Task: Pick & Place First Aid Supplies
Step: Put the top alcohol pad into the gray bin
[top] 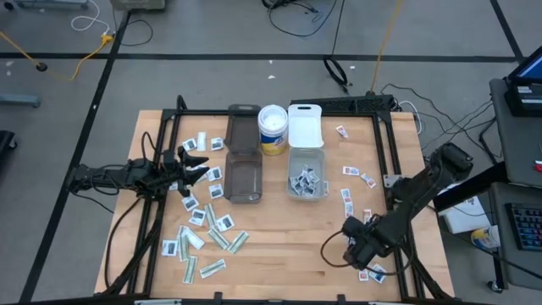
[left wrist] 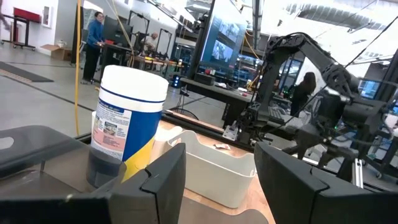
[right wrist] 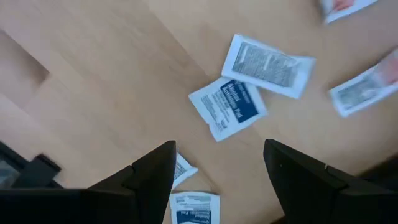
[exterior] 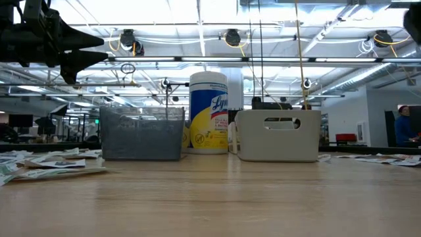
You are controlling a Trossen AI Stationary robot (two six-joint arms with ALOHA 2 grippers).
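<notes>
Right tool (right wrist: 217, 168), jaws apart, hangs over a blue-print packet (right wrist: 227, 107) to grab it; left tool (left wrist: 221, 180) apart, empty.

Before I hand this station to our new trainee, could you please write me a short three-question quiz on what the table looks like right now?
1. True or false: the right gripper has its fingers open above loose packets near the table's front right corner.
2. Which bin already holds packets? A) the smoky bin B) the white bin C) neither
3. Fill in: the wipes canister stands between the two bins' ____ ends, away from the arms.

Key
1. True; the right wrist view shows a blue-printed packet on the wood beyond the spread fingers.
2. B
3. far

The left gripper hangs open and empty, raised beside the smoky bin.
</notes>
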